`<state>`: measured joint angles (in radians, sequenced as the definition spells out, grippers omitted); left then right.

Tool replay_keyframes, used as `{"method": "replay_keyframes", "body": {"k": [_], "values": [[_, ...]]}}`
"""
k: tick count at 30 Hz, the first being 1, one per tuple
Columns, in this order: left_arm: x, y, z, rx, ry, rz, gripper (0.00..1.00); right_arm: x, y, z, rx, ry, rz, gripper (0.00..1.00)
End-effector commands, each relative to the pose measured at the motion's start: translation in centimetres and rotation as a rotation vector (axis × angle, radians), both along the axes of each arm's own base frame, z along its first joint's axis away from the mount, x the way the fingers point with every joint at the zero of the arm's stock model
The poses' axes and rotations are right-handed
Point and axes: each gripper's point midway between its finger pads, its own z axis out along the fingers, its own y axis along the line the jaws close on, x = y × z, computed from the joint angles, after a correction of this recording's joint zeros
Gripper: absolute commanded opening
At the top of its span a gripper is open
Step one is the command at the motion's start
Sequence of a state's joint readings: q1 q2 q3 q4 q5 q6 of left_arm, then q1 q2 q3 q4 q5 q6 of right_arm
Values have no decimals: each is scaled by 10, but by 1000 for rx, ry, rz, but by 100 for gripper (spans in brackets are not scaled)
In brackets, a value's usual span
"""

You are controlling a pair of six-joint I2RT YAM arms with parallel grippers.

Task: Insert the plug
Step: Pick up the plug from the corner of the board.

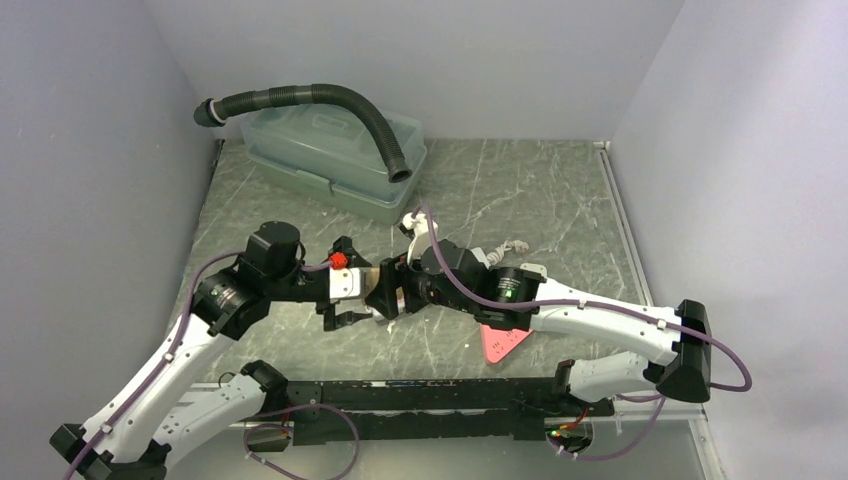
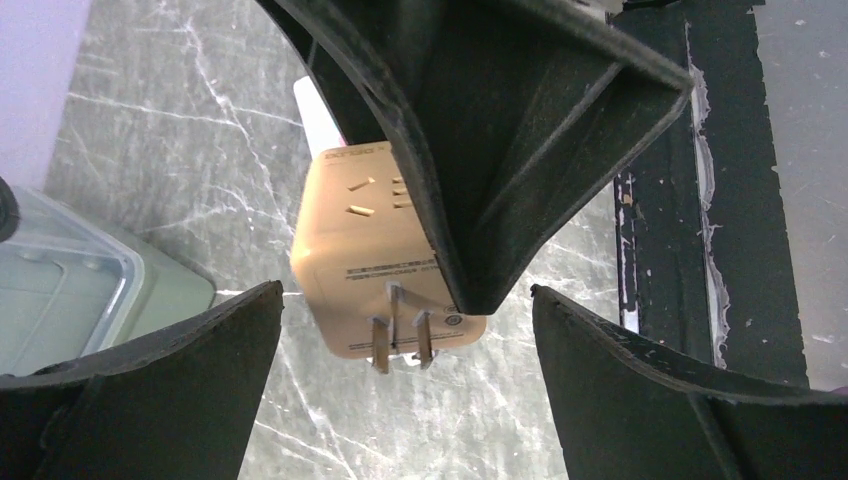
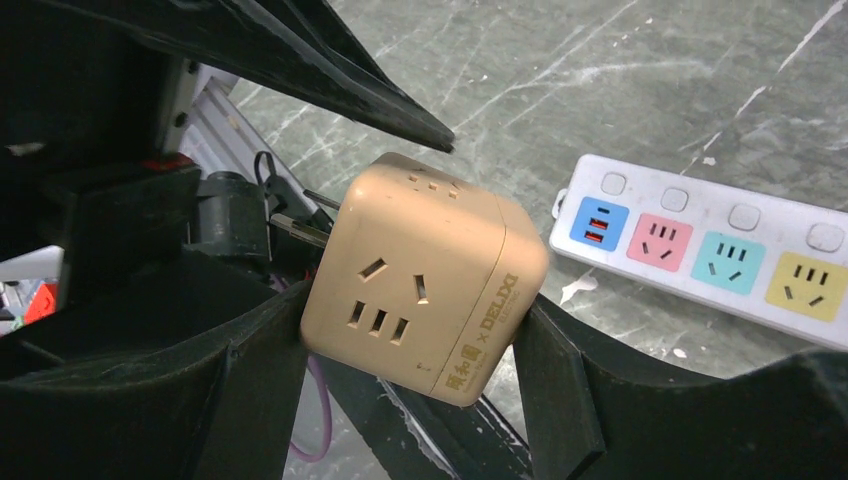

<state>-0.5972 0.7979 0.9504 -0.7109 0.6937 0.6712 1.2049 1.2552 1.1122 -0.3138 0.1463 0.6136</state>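
Pale grey-blue walls (image 1: 100,150) close in a grey, white-veined table (image 1: 560,190) on three sides. At the back left stands one clear lidded box (image 1: 300,150), and one black ribbed hose (image 1: 330,97) arches over it. Two arms reach in from the near edge and meet at the middle of the table. The left hand (image 2: 405,292) is spread wide, with its fingers on either side of the plug and not touching it. The plug (image 3: 420,290) is a single tan cube with metal prongs (image 2: 400,335) on one face. It is pinched between the fingers of the right hand (image 3: 415,320) and held clear of the table. Further right one white power strip (image 3: 700,240) lies flat, showing four sockets coloured blue, pink, teal and yellow. One pink triangular piece (image 1: 503,343) lies near the right arm.
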Motion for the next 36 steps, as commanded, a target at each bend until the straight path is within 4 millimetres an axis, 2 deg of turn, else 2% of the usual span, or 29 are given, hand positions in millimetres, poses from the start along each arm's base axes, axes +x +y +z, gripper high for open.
{"method": "replay_keyframes", "body": {"k": [1, 6, 7, 9, 10, 12, 13, 14, 18, 21, 25, 29, 32, 36], "values": [[3, -6, -1, -15, 14, -6, 100, 4, 17, 54, 167, -45, 10, 44], [10, -7, -8, 10, 25, 7, 99, 2, 20, 61, 195, -49, 27, 44], [11, -7, -8, 12, 24, 10, 93, 1, 21, 62, 198, -49, 33, 44], [14, -9, -6, 12, 33, 17, 73, 0, 23, 61, 198, -47, 44, 45], [15, -10, -3, 8, 39, 25, 59, -1, 24, 60, 196, -45, 49, 46], [19, -11, 2, 1, 55, 45, 22, -3, 24, 61, 204, -46, 61, 52], [20, -11, 3, -2, 61, 53, 10, -4, 23, 61, 208, -48, 65, 55], [20, -11, 4, -5, 67, 60, 3, -4, 21, 62, 214, -52, 70, 62], [12, -11, 7, -34, 120, 79, 0, -5, 7, 65, 228, -70, 68, 89], [3, -12, 12, -70, 196, 94, 0, -5, -14, 71, 218, -115, 69, 99], [-7, -16, 23, -128, 299, 102, 0, -4, -44, 76, 179, -208, 71, 100], [-12, -26, 40, -204, 380, 96, 0, -7, -62, 74, 165, -336, 106, 100], [-19, -34, 57, -265, 457, 62, 0, -16, -68, 79, 214, -397, 156, 100], [-33, -43, 80, -334, 556, -21, 0, -40, -60, 91, 272, -416, 304, 100]]}}
